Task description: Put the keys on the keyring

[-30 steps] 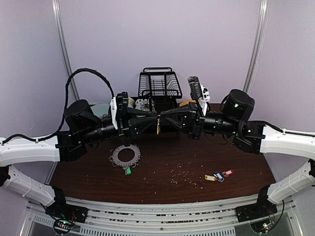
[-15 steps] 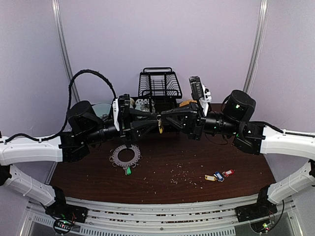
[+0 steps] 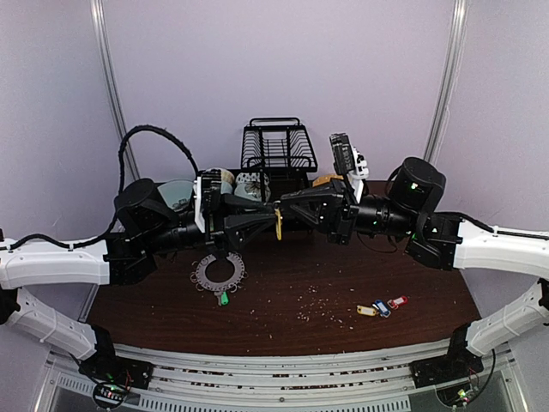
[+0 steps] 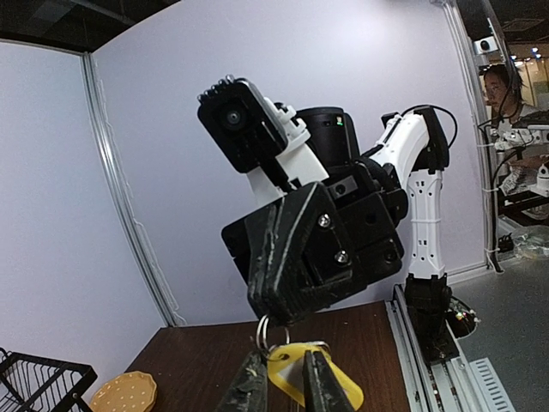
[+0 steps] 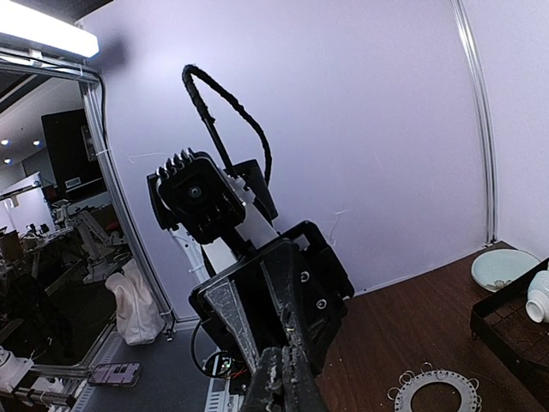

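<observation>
Since a second ago the left arm has drawn back a touch toward its own side and dipped, so more of the pale green plate (image 3: 176, 190) behind it shows and the yellow tag hangs clearer between the 2 grippers, which meet in mid-air above the table (image 3: 292, 275), well in front of the wire dish rack (image 3: 276, 150).

The right gripper (image 4: 276, 316) is clenched tight, and the small metal loop of the yellow-tagged key (image 4: 290, 365) comes out just under its tips, so it looks to be pinching that loop and letting the tag dangle. The left gripper (image 4: 283, 390) has its fingers narrowed on either side of the tag from its own side, about to nip it. My guess is the key is about to be held at both ends to steady it and turn the loop to a workable angle.

The keyring (image 3: 207, 275) lies flat on the table below the left arm, with a green-tagged key (image 3: 224, 298) at its near edge; I cannot tell whether that one is threaded on. 3 tagged keys (image 3: 380, 307), yellow, blue and red, lie bunched on the right side, well apart from the keyring, so most of the job seems still to come
</observation>
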